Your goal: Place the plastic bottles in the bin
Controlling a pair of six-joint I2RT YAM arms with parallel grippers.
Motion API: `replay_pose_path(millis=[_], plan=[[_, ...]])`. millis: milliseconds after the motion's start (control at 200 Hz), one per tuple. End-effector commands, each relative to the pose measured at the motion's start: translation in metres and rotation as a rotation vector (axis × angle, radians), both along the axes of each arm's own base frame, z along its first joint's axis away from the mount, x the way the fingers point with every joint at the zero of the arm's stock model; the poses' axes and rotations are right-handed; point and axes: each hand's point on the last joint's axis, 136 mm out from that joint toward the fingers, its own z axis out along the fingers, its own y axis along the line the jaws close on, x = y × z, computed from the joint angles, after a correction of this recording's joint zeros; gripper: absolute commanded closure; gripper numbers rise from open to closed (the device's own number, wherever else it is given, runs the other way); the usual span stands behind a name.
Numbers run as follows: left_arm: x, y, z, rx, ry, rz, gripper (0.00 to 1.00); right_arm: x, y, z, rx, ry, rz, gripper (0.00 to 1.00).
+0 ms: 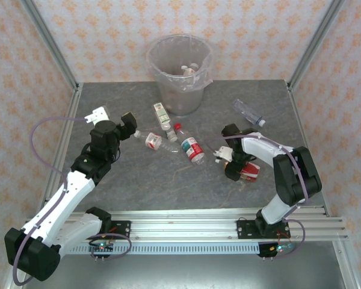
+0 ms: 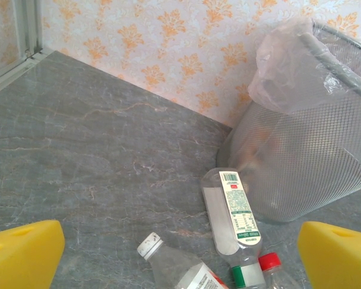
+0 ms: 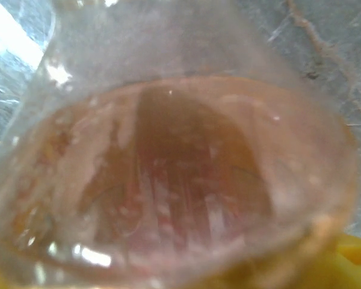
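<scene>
Pick-up in hand: the right gripper [image 1: 233, 164] straddles a red-labelled bottle [image 1: 251, 174] lying right of centre — whether it pinches yet cannot be told. The left gripper [image 2: 180, 256] is spread wide, empty. Next — secure the hold, lift, carry to the far bin [image 1: 180, 90].

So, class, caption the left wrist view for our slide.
Open left gripper faces plastic bottles lying beside the bag-lined bin.

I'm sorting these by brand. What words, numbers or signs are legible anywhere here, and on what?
No text can be read as words.
green-and-white labelled bottle: barcode and fine print, too small to read.
red-and-white labelled bottle: print too small in the top view.
amber bottle close to the right wrist camera: blurred, nothing legible.
</scene>
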Motion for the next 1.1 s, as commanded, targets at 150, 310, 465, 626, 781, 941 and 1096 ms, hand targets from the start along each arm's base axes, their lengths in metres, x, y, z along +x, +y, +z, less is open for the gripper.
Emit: replay_pose_path(millis=[150, 310, 465, 626, 781, 941, 1096], plan=[[0.001, 0.003, -0.001, -0.008, -0.007, 0.016, 0.0, 0.003, -0.01, -0.014, -0.064, -0.046, 0.093, 0.21], [0.001, 0.003, -0.004, -0.009, -0.005, 0.016, 0.0, 0.007, -0.01, -0.018, -0.079, -0.077, 0.122, 0.23], [0.001, 0.004, -0.005, 0.001, 0.005, 0.022, 0.0, 0.007, -0.007, -0.018, -0.069, -0.069, 0.109, 0.3], [0.001, 0.004, -0.005, 0.003, -0.001, 0.019, 0.0, 0.008, -0.005, -0.012, -0.054, -0.081, 0.099, 0.38], [0.001, 0.001, -0.006, 0.011, -0.014, -0.001, 0.0, 0.014, -0.001, -0.001, -0.027, -0.127, 0.081, 0.41], [0.002, 0.005, -0.008, 0.011, -0.004, 0.023, 0.0, 0.02, 0.003, 0.011, -0.012, -0.178, 0.069, 0.43], [0.006, 0.002, -0.011, 0.007, 0.011, 0.017, 0.0, 0.028, 0.01, 0.018, 0.022, -0.234, 0.039, 0.46]])
